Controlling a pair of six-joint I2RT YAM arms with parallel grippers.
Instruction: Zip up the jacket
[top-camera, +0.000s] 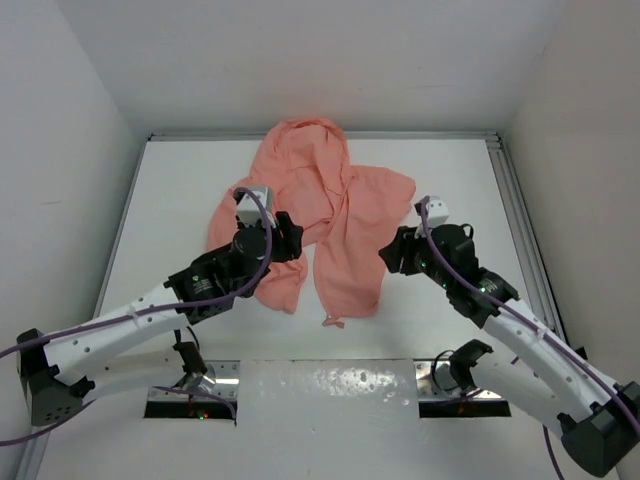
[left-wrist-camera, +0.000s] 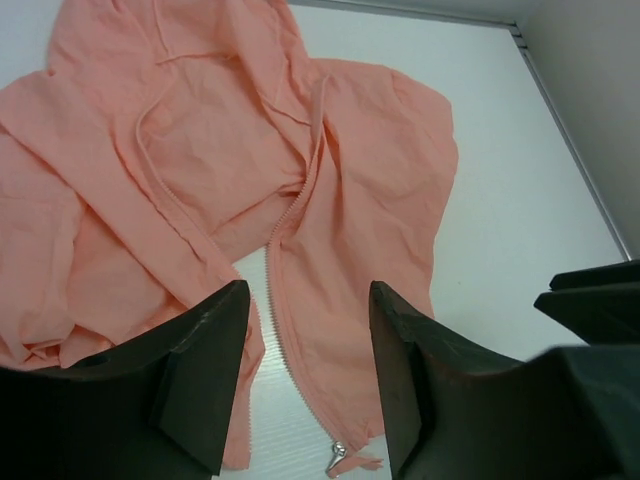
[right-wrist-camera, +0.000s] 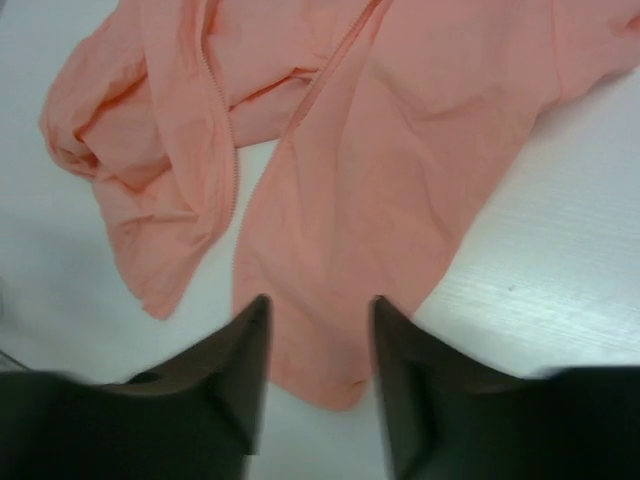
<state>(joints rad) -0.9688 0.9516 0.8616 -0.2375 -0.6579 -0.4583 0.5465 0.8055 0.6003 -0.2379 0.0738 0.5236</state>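
The salmon-pink jacket (top-camera: 320, 200) lies crumpled on the white table, hood toward the back wall. Its front is open and the two lower panels lie apart. The silver zipper pull (left-wrist-camera: 338, 455) sits at the bottom of the right-hand panel, and also shows in the top view (top-camera: 333, 322). My left gripper (top-camera: 290, 240) is open and empty above the left panel; in its wrist view (left-wrist-camera: 308, 290) the zipper teeth run between the fingers. My right gripper (top-camera: 392, 252) is open and empty at the right panel's edge, and hovers over that panel's hem in its wrist view (right-wrist-camera: 320, 302).
The table (top-camera: 450, 180) is walled in white on three sides, with a metal rail (top-camera: 520, 220) along the right edge. A metal strip (top-camera: 330, 385) lies at the near edge between the arm bases. The right arm (left-wrist-camera: 600, 300) shows in the left wrist view.
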